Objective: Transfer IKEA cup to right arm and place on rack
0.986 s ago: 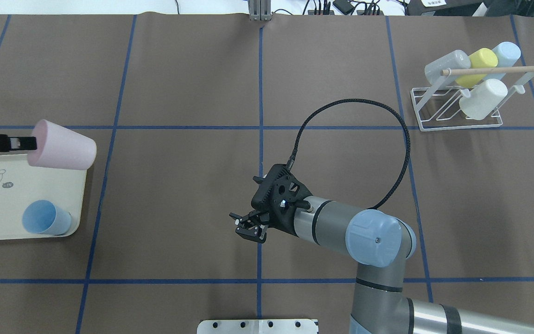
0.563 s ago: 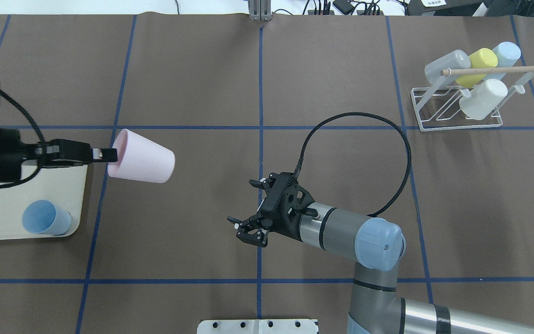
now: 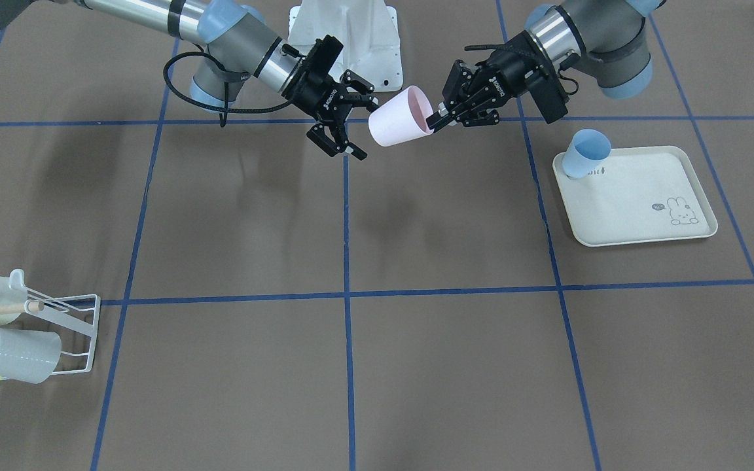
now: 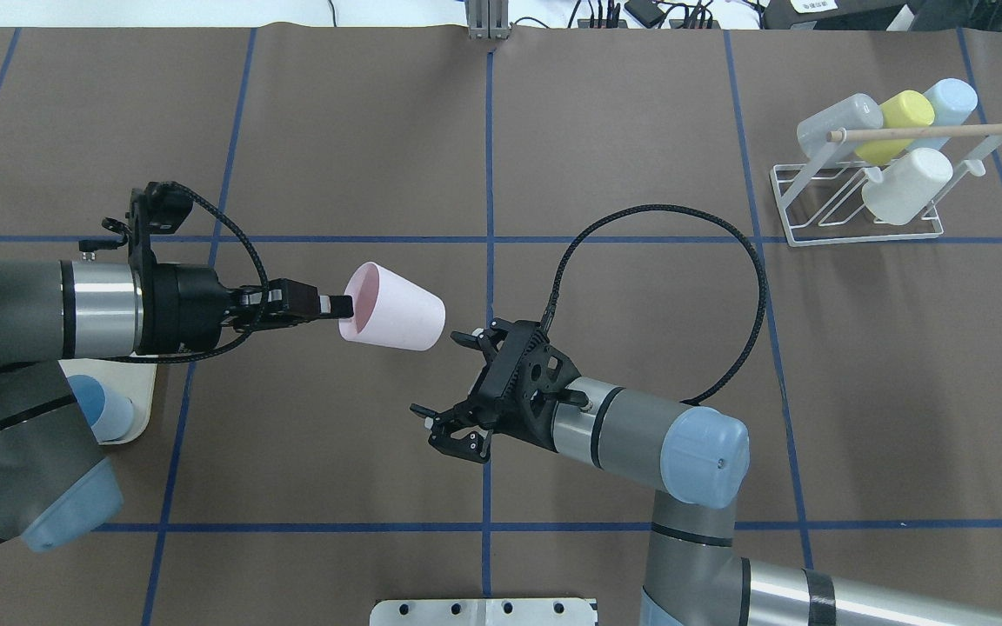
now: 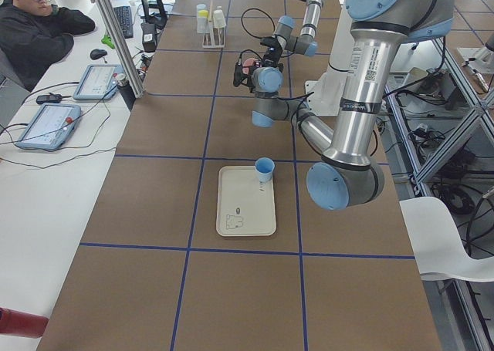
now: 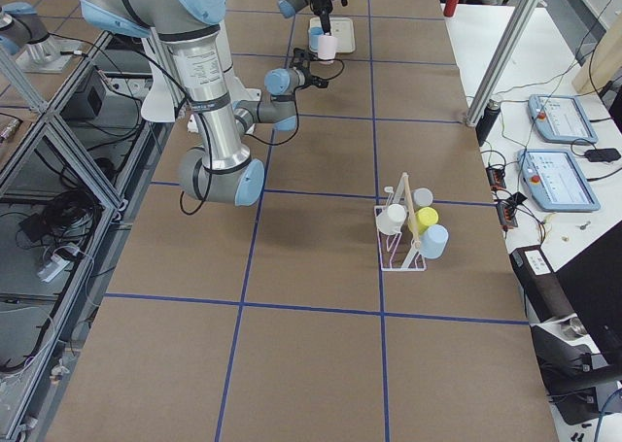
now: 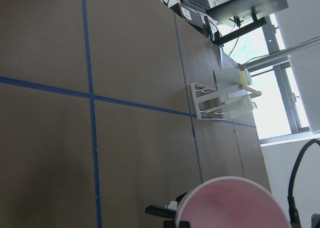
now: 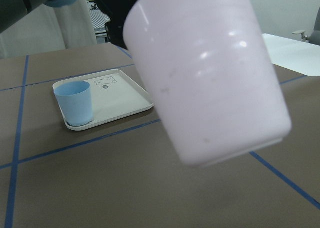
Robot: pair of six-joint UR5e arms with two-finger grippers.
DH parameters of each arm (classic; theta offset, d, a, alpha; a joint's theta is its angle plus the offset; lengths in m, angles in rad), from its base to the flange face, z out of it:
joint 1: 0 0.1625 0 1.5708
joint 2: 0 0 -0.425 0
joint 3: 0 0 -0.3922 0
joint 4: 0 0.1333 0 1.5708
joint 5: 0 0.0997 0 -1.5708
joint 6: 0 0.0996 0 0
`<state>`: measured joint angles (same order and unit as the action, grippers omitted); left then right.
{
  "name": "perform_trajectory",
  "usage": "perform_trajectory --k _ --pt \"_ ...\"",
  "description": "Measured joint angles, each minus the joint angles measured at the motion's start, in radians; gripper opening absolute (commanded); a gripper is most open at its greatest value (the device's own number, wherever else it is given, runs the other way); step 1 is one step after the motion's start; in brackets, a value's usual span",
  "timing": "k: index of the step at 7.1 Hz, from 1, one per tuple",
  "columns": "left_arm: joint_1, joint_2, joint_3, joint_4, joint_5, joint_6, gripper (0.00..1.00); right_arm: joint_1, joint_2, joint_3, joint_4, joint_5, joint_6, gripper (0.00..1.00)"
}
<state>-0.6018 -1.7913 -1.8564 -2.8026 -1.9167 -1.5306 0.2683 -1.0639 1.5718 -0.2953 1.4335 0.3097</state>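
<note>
Got the pink cup [image 4: 392, 307] pinched at its rim by the left claw [image 4: 336, 306], lying sideways, base pointing toward the wide-open right claw [image 4: 442, 382] just beside it.

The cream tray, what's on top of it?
One blue cup stands at a corner of the tray; the rest shows only a rabbit print. Overhead, the left arm covers most of it.

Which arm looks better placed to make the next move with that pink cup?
Probably right. The right end effector is open beside the base of the pink cup; the left end effector pinches its rim.
</note>
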Motion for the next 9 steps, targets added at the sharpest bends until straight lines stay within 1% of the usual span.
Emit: perform_trajectory --k 4,9 --pt "0.032 -0.005 0.004 -0.002 -0.003 0.004 0.00 0.023 0.001 0.011 0.009 -0.004 -0.168 0.98" --pt "0.074 -0.015 0.019 -0.001 0.001 0.004 0.00 0.023 -0.001 0.011 0.052 -0.004 -0.192 0.98"
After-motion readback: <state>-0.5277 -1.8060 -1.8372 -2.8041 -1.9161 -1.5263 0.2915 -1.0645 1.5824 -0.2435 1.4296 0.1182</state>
